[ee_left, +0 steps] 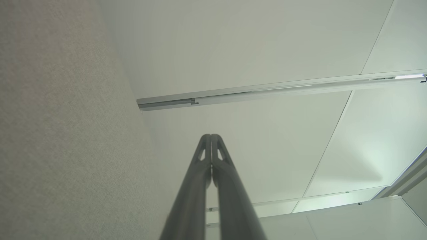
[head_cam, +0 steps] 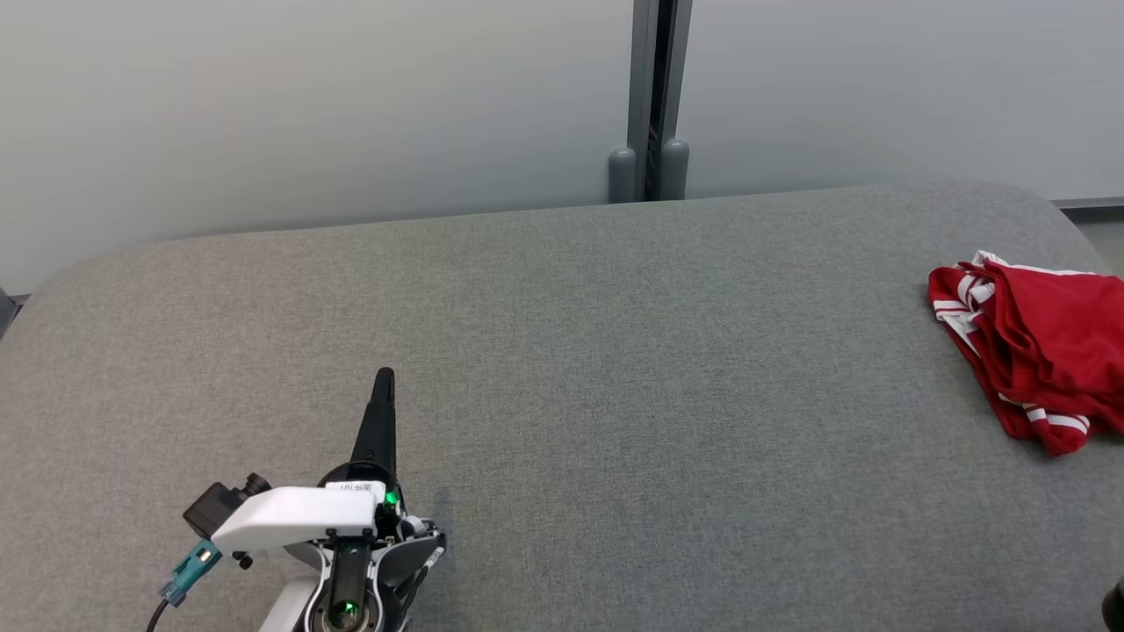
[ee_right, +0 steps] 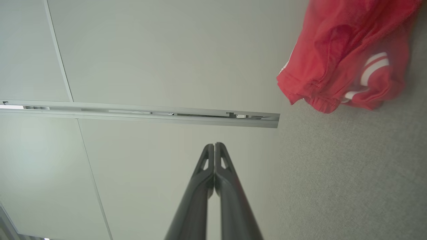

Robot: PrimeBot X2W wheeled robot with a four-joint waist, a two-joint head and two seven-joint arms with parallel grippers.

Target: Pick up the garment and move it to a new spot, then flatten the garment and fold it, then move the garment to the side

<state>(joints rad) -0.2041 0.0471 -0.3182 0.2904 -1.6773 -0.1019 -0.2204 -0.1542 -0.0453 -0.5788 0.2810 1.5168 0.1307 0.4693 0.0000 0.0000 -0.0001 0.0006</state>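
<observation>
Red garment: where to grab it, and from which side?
Probably the raised folds near the striped edge of the garment, taken from above with the right gripper, the nearer one. It lies bunched on the grey surface, so ridges stand proud. The jaws are shut: open first.

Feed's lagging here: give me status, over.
Both shut, empty: left gripper, right gripper. Red garment crumpled, far right of grey surface. Nothing seen in the way.

Grey cushion (head_cam: 615, 351) bare; garment (head_cam: 1036, 342) (crumpled) blocks right edge.

Small white label (head_cam: 356, 487) on left gripper (head_cam: 384, 379): print too blurred (nothing legible).
</observation>
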